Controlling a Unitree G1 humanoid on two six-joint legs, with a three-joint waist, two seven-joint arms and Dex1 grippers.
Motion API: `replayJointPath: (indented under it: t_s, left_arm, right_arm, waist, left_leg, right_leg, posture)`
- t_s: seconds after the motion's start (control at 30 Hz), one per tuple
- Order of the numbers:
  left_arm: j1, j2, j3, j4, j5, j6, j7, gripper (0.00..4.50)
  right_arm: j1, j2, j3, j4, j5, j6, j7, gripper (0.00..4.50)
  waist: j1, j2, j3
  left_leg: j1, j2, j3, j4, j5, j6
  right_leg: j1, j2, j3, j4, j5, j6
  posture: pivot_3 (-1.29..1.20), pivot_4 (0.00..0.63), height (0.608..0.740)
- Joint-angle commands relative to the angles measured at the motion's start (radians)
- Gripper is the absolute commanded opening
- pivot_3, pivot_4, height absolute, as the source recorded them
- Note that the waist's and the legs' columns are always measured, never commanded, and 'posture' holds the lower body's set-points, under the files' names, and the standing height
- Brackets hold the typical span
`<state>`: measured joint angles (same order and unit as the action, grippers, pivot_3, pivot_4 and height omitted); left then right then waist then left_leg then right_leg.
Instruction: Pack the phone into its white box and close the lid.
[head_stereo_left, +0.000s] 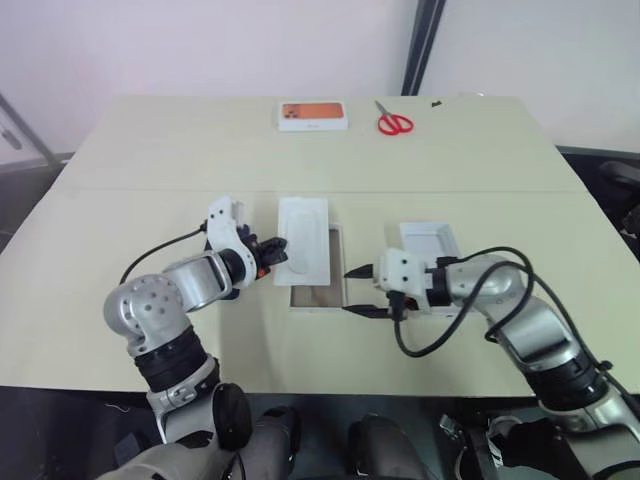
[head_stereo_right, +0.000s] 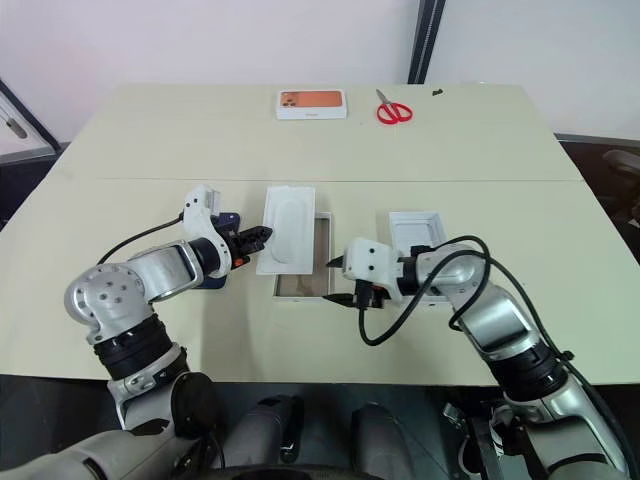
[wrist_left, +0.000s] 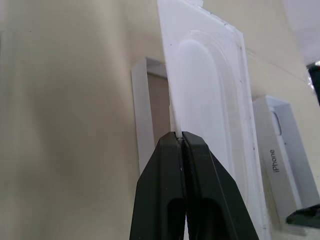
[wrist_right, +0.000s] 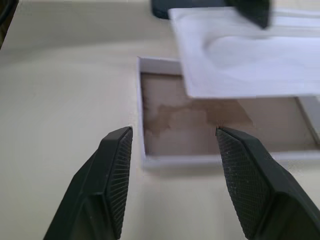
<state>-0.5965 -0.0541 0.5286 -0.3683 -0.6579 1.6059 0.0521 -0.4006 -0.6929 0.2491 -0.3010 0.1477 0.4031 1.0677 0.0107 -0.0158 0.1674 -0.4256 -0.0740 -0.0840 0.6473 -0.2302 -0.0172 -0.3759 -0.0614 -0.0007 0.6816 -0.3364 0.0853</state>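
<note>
Left claw (head_stereo_left: 272, 250): pinching flat white insert (head_stereo_left: 303, 240) over white box (head_stereo_left: 318, 297); lower it into the box. Right claw (head_stereo_left: 358, 291): spread, empty, near the box rim.

The setting looks like a lab or test room rather than a home. A broad, plain beige worktop (head_stereo_left: 120, 180) stands before bare white walls (head_stereo_left: 200, 45), with a dark upright post (head_stereo_left: 422, 45) behind it. The worktop carries only a few things, laid out well apart: an orange-topped box (head_stereo_left: 313, 116) and red-handled scissors (head_stereo_left: 393, 120) near the far edge, and white phone packaging (head_stereo_left: 302, 238) nearer the middle. Loose black cables (head_stereo_left: 440, 310) trail over the worktop's near side.
</note>
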Motion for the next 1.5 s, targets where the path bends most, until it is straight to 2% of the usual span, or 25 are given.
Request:
replayJointPath:
  t_s: [0.03,0.27,0.37,0.53,0.67,0.77,0.9,0.97,1.1,1.2,1.33,1.5]
  left_arm:
    - [0.0,-0.015,-0.034,-0.041,0.001,0.009,0.035,0.0]
    - [0.034,-0.01,-0.122,-0.051,-0.003,0.009,0.078,0.0]
    - [0.041,-0.013,-0.134,-0.055,-0.007,0.009,0.084,0.87]
    - [0.023,-0.035,-0.106,-0.071,-0.037,0.009,0.066,3.18]
    - [0.005,-0.019,-0.055,-0.084,-0.072,0.009,0.03,3.18]
    - [-0.015,0.009,-0.017,-0.087,-0.087,0.009,0.001,3.24]
    - [-0.044,0.027,0.035,-0.101,-0.115,0.008,-0.047,3.24]
    - [-0.034,0.055,0.036,-0.111,-0.124,-0.008,-0.079,3.24]
    - [0.088,0.235,-0.045,-0.136,-0.111,-0.168,-0.219,3.24]
    - [0.228,0.413,-0.153,-0.152,-0.031,-0.368,-0.36,3.24]
    - [0.425,0.596,-0.249,-0.175,0.069,-0.662,-0.567,3.24]
    - [0.58,0.666,-0.273,-0.191,0.091,-0.864,-0.717,3.24]
  right_arm:
    - [-0.002,-0.007,-0.022,-0.01,0.003,-0.022,-0.011,2.76]
    - [-0.019,0.014,-0.016,0.012,-0.006,-0.033,-0.046,2.76]
    - [-0.022,0.016,-0.014,0.014,-0.007,-0.036,-0.053,2.83]
    - [-0.028,0.019,-0.011,0.018,-0.011,-0.036,-0.063,2.83]
    - [-0.048,0.046,-0.012,0.027,-0.01,-0.015,-0.091,2.83]
    - [-0.065,0.064,-0.011,0.039,-0.01,0.004,-0.105,2.07]
    - [-0.091,0.088,-0.004,0.061,-0.021,0.015,-0.129,0.07]
    - [-0.11,0.12,0.002,0.064,-0.018,0.034,-0.151,0.07]
    - [-0.172,0.253,0.052,0.113,-0.077,0.114,-0.282,0.07]
    - [-0.207,0.326,0.109,0.185,-0.142,0.176,-0.362,0.07]
    - [-0.248,0.414,0.151,0.273,-0.19,0.211,-0.435,0.07]
    - [-0.304,0.495,0.15,0.38,-0.22,0.241,-0.503,0.07]
  waist:
    - [0.0,0.0,0.0]
    - [0.001,0.0,0.0]
    - [0.001,0.0,0.0]
    - [0.001,0.0,0.0]
    - [-0.001,0.0,0.0]
    - [-0.001,0.0,0.0]
    - [0.002,0.0,0.0]
    - [0.001,0.0,0.0]
    - [-0.027,0.0,0.0]
    - [-0.028,0.001,0.0]
    - [-0.023,0.001,0.0]
    - [-0.02,0.001,0.0]
  left_leg:
    - [0.0,0.0,0.0,0.0,0.0,0.0]
    - [0.0,0.0,0.0,0.0,0.0,0.0]
    - [0.0,0.0,0.0,0.0,0.0,0.0]
    - [0.0,0.0,0.0,0.0,0.0,0.0]
    - [0.0,0.0,0.0,0.0,0.0,0.0]
    - [0.0,0.0,0.0,0.0,0.0,0.0]
    - [0.0,0.0,0.0,0.0,0.0,0.0]
    - [0.0,0.0,0.0,0.0,0.0,0.0]
    - [0.001,0.001,0.0,-0.003,0.002,-0.003]
    - [0.0,0.001,0.0,-0.005,0.002,-0.004]
    - [0.0,0.001,0.002,-0.008,0.003,-0.004]
    - [0.0,0.0,0.002,-0.01,0.003,-0.004]
  right_leg:
    - [0.0,0.0,0.0,0.0,0.0,0.0]
    - [0.0,0.0,0.0,0.0,0.0,0.0]
    - [0.0,0.0,0.0,0.0,0.0,0.0]
    - [0.0,0.0,0.0,0.0,0.0,0.0]
    - [0.0,0.0,0.0,0.0,0.0,0.0]
    - [0.0,0.0,0.0,0.0,0.0,0.0]
    - [0.0,0.0,0.0,0.0,0.0,0.0]
    - [0.0,0.0,0.0,0.0,0.0,0.0]
    - [-0.003,0.001,0.001,0.002,0.0,0.0]
    - [-0.004,0.001,0.002,0.002,0.0,-0.001]
    - [-0.006,0.001,0.004,0.002,0.0,-0.001]
    - [-0.011,0.0,0.004,0.0,0.0,-0.002]
  posture:
    - [0.0,0.15,0.74]
    - [0.0,0.15,0.74]
    - [0.0,0.15,0.74]
    - [0.0,0.15,0.74]
    - [0.0,0.15,0.74]
    - [0.0,0.15,0.74]
    - [0.0,0.15,0.74]
    - [0.0,0.15,0.74]
    - [0.0,0.15,0.74]
    - [0.0,0.15,0.74]
    - [0.0,0.15,0.74]
    - [0.0,0.15,0.74]
